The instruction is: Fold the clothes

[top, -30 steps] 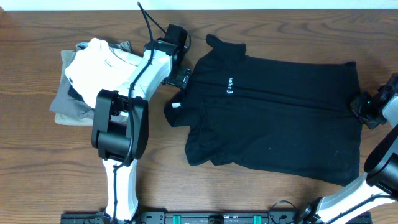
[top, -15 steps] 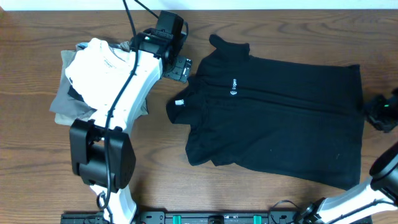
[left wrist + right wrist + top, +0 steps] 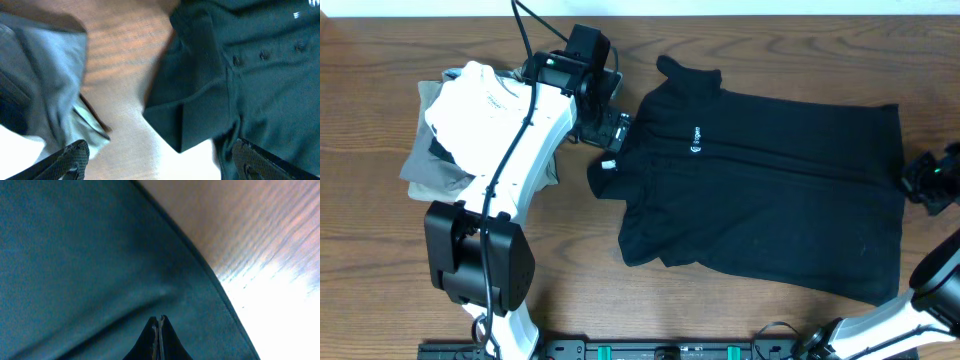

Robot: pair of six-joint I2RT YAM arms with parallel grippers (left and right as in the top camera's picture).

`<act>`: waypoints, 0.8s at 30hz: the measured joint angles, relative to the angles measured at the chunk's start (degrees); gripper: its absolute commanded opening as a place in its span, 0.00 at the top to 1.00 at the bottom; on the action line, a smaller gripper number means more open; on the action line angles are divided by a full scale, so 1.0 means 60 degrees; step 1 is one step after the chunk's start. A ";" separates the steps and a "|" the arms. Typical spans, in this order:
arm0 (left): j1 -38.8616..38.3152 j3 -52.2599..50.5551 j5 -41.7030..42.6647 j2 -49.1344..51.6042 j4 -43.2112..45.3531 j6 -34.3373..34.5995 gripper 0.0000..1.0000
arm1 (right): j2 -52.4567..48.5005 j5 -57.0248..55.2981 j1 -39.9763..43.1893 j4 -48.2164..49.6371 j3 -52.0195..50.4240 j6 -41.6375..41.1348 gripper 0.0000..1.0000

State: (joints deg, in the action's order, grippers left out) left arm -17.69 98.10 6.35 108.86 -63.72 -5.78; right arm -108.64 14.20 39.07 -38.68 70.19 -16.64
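Observation:
The black polo shirt (image 3: 770,200) lies spread flat on the wooden table, collar to the left, hem to the right, with a white logo (image 3: 694,138) and a white neck tag (image 3: 608,165). My left gripper (image 3: 613,130) is open and hovers above the collar. In the left wrist view (image 3: 162,155) its jaws span the gap between a grey garment and the shirt's collar edge. My right gripper (image 3: 916,186) is at the shirt's right hem edge. In the right wrist view its fingers (image 3: 160,320) are shut over the shirt fabric (image 3: 90,255), with nothing seen between them.
A stack of folded garments sits at the left: a white one (image 3: 480,100) on top of grey and olive ones (image 3: 425,170). The grey one also shows in the left wrist view (image 3: 45,75). Bare wood table (image 3: 770,320) surrounds the shirt.
My left gripper rose. My right gripper closed at the hem and the shirt's right edge shifted slightly right.

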 measured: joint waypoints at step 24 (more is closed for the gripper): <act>0.0000 -0.1322 0.0958 -0.0004 -0.0433 0.0000 0.06 | -0.0601 0.1508 0.0463 -0.0783 0.0000 0.1177 0.99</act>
State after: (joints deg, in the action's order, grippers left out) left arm -17.69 90.17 12.10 108.84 -66.32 -5.78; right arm -112.25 23.24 41.85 -43.38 70.19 -9.58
